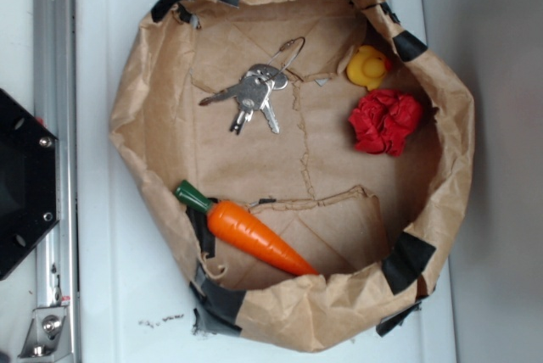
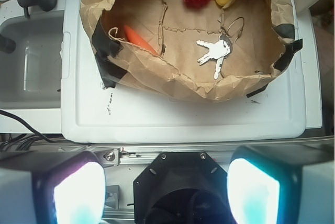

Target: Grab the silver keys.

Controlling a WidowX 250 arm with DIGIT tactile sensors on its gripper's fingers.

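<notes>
Nothing done yet: silver keys point(image 1: 252, 96) lie flat on the paper bag's point(image 1: 293, 316) floor, far side from the carrot point(image 1: 251, 235), untouched. Your gripper point(image 2: 166, 192) hangs well back w/ fingers spread, empty. You've the whole approach, descent & pinch left.

A: Where are the silver keys point(image 1: 251, 94) point(image 2: 215, 52)?
B: Flat on the brown paper, about 4 silver-grey keys fanned out, joined to a thin wire ring.
</notes>
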